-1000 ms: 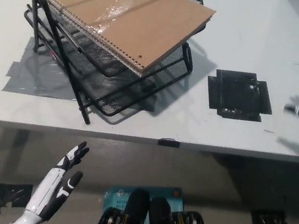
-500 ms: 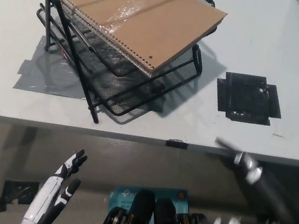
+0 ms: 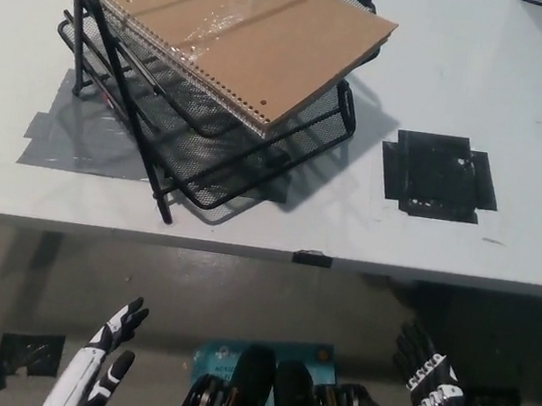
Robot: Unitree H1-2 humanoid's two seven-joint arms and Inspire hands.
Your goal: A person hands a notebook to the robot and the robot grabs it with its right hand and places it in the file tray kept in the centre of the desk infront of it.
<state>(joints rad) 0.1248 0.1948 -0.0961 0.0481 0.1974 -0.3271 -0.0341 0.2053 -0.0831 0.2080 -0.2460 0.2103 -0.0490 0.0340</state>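
Observation:
A brown spiral-bound notebook (image 3: 244, 33) lies on the top tier of the black wire-mesh file tray (image 3: 195, 167) at the desk's upper left, its right corner overhanging the tray's rim. My black right hand (image 3: 430, 402) hangs below the desk's front edge at the lower right, fingers spread, holding nothing. My white left hand (image 3: 102, 366) rests at the lower left, also below the desk, fingers apart and empty.
Grey tape (image 3: 69, 129) lies under the tray's left side. A black tape patch (image 3: 439, 176) marks the white desk (image 3: 527, 108) to the right of the tray. A small black tab (image 3: 311, 258) sits on the desk's front edge.
My right hand has dropped from the desk's right side to below the front edge at the lower right. The camera has shifted slightly. The notebook stays on the tray.

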